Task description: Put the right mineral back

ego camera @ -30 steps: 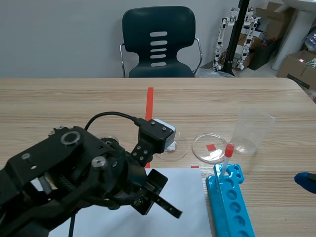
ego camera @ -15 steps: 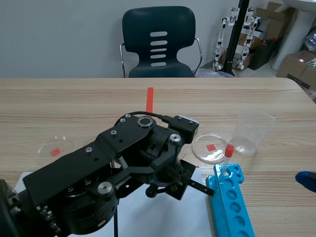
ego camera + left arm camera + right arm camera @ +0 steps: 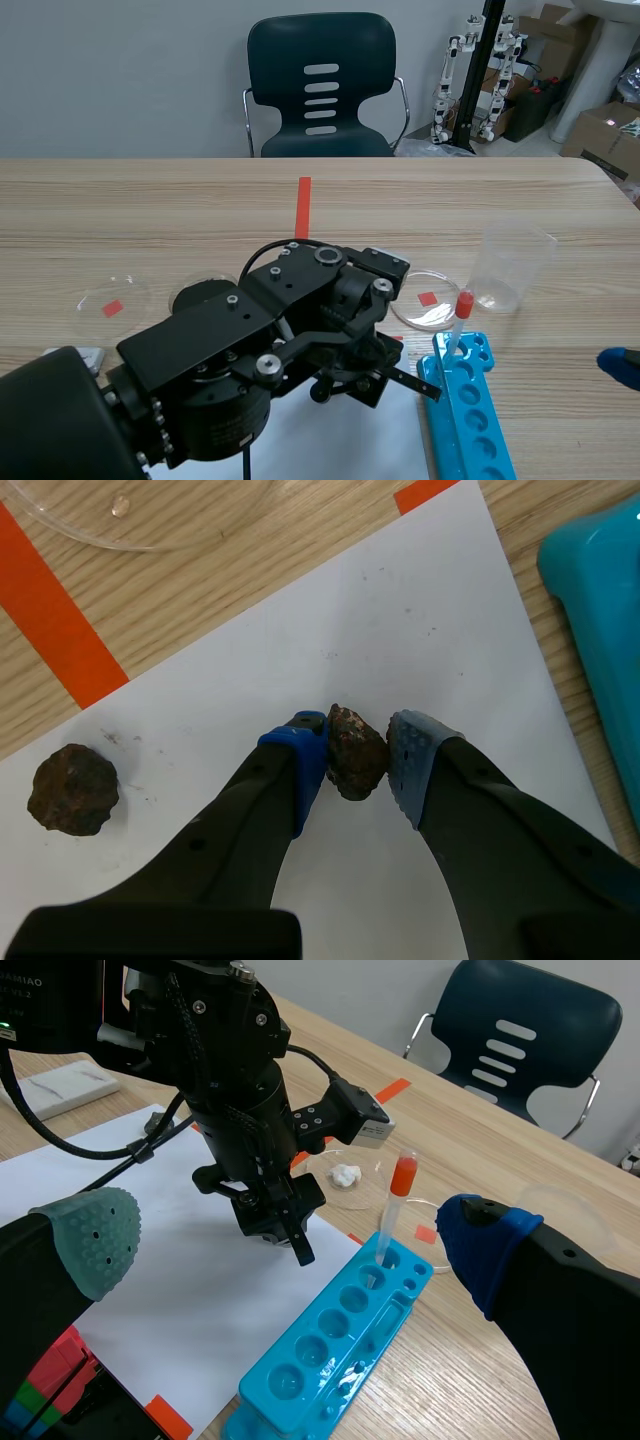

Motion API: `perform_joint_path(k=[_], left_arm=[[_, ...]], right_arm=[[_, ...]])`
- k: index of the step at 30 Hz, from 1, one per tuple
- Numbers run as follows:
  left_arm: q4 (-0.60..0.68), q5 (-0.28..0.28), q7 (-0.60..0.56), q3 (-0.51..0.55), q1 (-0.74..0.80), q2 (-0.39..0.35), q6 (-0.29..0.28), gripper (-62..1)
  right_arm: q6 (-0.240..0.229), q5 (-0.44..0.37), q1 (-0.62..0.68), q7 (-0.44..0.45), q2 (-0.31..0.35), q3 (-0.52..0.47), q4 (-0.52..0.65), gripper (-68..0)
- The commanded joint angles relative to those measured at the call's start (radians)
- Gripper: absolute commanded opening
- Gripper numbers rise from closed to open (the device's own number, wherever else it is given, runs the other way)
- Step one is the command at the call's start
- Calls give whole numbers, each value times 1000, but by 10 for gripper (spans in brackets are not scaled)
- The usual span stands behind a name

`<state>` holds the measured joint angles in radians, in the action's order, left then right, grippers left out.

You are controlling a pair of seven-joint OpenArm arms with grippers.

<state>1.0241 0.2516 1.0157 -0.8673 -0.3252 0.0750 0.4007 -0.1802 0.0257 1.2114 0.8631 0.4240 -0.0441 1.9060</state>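
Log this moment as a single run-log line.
left gripper: shut on right mineral, over white paper | right gripper: open, empty | other mineral: lying on paper, untouched

The right gripper (image 3: 290, 1243) has its two fingers spread wide, one pad grey-green and one blue. Beyond them the left arm (image 3: 235, 1070) points the left gripper (image 3: 279, 1234) down at a white sheet of paper (image 3: 170, 1290); what its fingertips hold is too small to tell. Just right of the sheet lies a blue tube rack (image 3: 330, 1345) with a red-capped tube (image 3: 398, 1200) upright at its far end. Farther off, a clear dish (image 3: 372, 1188) holds a white lump (image 3: 345, 1174), and a dark chair (image 3: 520, 1035) stands behind the table (image 3: 480, 1380).
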Motion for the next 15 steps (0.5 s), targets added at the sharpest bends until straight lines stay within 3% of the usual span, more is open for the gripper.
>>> perform_joint_path(k=[1,11,15], left_arm=[[3,-1,-6,3,-11,17,5,-556],[2,0,-5,3,-10,25,5,-535],[2,16,-10,3,-10,24,6,-403]], right_arm=[[0,-10,-1,12,3,-2,10,-54],[0,-10,-1,12,3,-2,10,-54],[0,-10,-1,12,3,-2,10,-54]])
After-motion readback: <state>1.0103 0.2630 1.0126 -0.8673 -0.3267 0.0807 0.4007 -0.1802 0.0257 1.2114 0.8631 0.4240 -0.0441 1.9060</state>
